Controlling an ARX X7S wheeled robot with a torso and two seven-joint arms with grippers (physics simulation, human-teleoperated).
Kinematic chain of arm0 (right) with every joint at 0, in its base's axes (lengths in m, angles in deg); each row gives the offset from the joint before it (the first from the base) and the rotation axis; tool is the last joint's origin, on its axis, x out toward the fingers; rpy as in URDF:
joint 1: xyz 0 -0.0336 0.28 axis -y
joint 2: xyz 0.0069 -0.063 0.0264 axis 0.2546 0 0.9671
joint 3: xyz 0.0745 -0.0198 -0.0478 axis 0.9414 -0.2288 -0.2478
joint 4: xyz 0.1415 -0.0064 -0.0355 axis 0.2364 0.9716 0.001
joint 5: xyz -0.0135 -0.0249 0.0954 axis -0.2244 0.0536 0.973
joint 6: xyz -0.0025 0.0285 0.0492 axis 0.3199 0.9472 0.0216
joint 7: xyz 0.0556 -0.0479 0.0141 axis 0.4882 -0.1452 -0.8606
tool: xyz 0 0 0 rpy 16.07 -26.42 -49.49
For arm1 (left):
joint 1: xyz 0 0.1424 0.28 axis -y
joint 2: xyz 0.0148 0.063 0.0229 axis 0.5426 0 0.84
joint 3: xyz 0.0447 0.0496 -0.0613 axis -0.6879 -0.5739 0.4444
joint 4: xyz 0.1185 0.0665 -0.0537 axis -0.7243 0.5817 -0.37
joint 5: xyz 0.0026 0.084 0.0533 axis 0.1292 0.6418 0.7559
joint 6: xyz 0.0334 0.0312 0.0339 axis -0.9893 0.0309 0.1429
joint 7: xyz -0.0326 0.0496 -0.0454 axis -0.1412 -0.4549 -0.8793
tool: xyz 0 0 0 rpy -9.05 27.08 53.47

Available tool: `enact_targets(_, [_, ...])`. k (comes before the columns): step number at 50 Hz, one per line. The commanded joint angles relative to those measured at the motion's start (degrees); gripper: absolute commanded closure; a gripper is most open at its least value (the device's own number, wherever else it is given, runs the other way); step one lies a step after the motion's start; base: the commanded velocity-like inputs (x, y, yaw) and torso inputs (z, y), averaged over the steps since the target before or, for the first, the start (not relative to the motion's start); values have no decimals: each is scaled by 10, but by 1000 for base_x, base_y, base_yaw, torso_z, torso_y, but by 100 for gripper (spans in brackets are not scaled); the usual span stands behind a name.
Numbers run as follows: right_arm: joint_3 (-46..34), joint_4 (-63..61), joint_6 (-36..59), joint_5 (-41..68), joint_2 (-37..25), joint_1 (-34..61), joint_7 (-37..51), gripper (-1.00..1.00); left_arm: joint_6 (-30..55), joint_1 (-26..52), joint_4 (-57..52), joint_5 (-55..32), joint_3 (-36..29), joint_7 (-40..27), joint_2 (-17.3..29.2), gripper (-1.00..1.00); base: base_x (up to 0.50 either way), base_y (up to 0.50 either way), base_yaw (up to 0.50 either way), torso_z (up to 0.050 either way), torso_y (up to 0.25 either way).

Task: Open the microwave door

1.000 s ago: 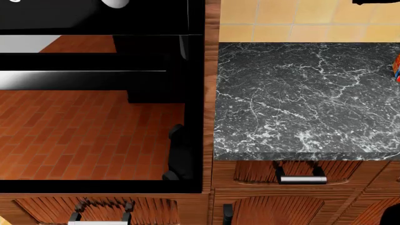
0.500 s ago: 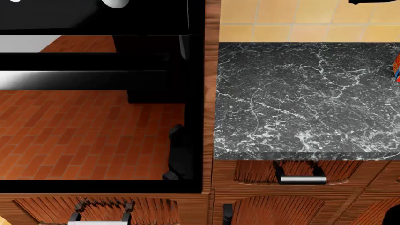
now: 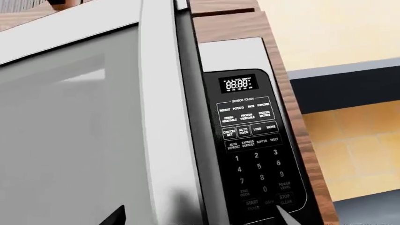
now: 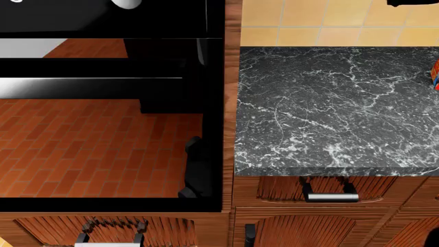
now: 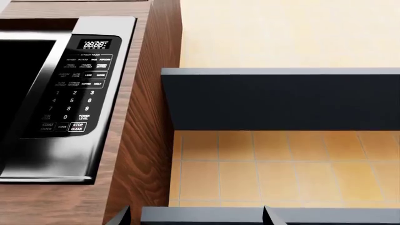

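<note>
The microwave is built into a wooden cabinet. In the left wrist view the microwave door (image 3: 75, 136) fills the left half of the frame as a silver-grey panel. Its thick edge (image 3: 178, 140) stands proud of the black keypad panel (image 3: 253, 140). My left gripper (image 3: 200, 218) is open and very close to it, one fingertip (image 3: 115, 216) over the door face and the other over the keypad's lowest buttons. The right wrist view shows the door's dark window (image 5: 18, 84) and the keypad (image 5: 75, 89) from farther off. My right gripper (image 5: 195, 218) is open and holds nothing. Neither gripper shows in the head view.
In the head view a glossy black oven front (image 4: 110, 118) with a long silver bar reflects a brick floor. Beside it is a dark marble countertop (image 4: 329, 108) over wooden drawers with metal handles (image 4: 331, 196). A red object (image 4: 435, 74) sits at the counter's right edge. A dark hood (image 5: 281, 98) hangs beside the microwave cabinet.
Nearly nothing differs in the head view; only a dark shape at its top right edge shifts slightly.
</note>
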Motion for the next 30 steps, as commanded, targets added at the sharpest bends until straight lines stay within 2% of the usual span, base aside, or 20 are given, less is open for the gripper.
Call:
enact_targets(1, [1,-2,-7,2,-4,-7,3,-100,3,4,-18,-151,8,-111,3,-100,0,0,0,0,0])
enact_targets(10, [2,-2,-7,12,-9,-2,11,-100,3,4,-21,-303,12,-227,0,-100,0,0,0,0,0])
enact_targets(17, [-1,1,-8,15,-12,4,13,-100,3,4,-18,-389,11,-296,-12,-100,0,0,0,0,0])
enact_targets(22, [-6,3,-12,7,-11,3,9,-100,3,4,-16,-416,9,-317,-26,-100,0,0,0,0,0])
enact_targets(30, [-10,3,-20,-2,-12,-4,6,-100,2,4,2,-416,7,-315,-59,-100,0,0,0,0,0])
